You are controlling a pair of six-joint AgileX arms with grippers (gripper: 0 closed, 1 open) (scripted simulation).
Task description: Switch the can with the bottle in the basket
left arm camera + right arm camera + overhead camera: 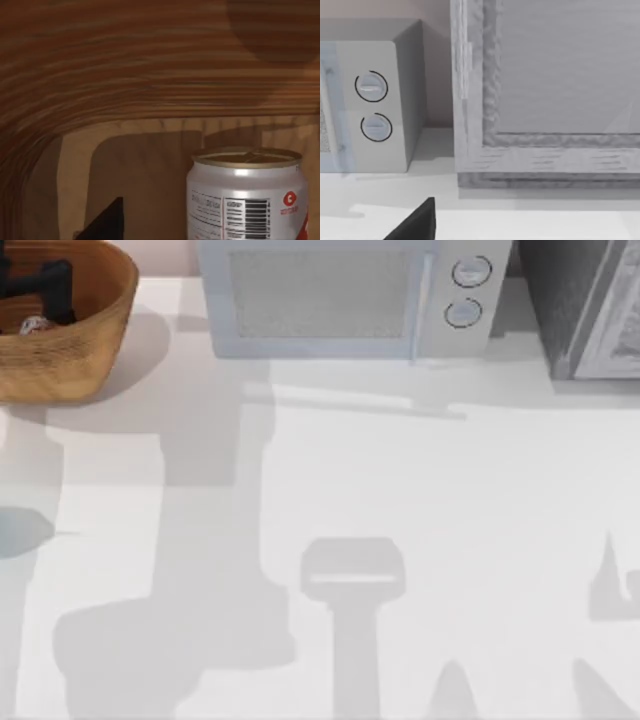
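Observation:
The orange-brown wicker basket [90, 330] stands at the table's far left corner. Inside it, upright on the basket floor, is the white can [33, 326] with its red label and gold top [247, 200]. My left gripper [40, 285] is down inside the basket, just beyond the can in the top view. One of its dark fingers [105, 225] shows beside the can in the left wrist view, a gap apart from it, with the woven basket wall [125, 75] behind. The bottle is out of view. A dark finger [417, 222] of my right gripper shows low over the table.
A white microwave [340, 295] with two round knobs stands at the back centre, also seen as the microwave [375, 105] in the right wrist view. A grey framed box [590, 310] sits at the back right. Arm shadows lie across the white table [450, 520].

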